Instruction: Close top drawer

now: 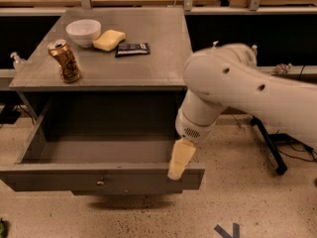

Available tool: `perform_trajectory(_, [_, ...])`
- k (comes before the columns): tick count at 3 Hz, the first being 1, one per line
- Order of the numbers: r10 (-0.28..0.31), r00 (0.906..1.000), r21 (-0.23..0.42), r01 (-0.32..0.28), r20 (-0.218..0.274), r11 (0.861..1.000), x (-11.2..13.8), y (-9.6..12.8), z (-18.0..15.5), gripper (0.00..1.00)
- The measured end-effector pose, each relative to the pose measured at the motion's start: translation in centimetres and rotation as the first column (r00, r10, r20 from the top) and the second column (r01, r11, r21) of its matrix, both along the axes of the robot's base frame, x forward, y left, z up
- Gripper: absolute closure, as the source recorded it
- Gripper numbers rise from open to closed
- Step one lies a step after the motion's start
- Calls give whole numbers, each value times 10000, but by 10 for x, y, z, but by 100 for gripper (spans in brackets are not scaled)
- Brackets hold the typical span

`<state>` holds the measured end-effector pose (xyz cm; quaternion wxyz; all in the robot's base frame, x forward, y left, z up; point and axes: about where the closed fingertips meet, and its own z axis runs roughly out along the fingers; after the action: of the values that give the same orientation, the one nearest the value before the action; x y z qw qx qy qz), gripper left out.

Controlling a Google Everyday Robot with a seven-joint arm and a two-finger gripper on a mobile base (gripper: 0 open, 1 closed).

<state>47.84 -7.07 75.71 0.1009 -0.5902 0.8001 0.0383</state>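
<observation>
The top drawer (74, 175) is a wide grey metal drawer pulled far out of the cabinet, and nothing lies inside it. Its flat front panel faces me with a small round knob (101, 182) at its centre. My gripper (176, 171) hangs from the white arm (233, 88) at the right end of the drawer. Its cream tip is at the top edge of the front panel, near the right corner. It holds nothing that I can see.
On the cabinet top (158, 68) stand a brown can (65, 61), a white bowl (83, 32), a yellow sponge (109, 39) and a dark packet (132, 49). A small bottle (17, 61) stands to the left. A black stand leg (270, 148) lies on the floor at right.
</observation>
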Motion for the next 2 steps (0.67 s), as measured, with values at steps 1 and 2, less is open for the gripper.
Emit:
perform_trajectory(1, [102,9999,611,-96,-96,9981,-13,23,-54,0])
perform_trajectory(2, [228,9992,870,-255,321,9959,-6,34,-54,0])
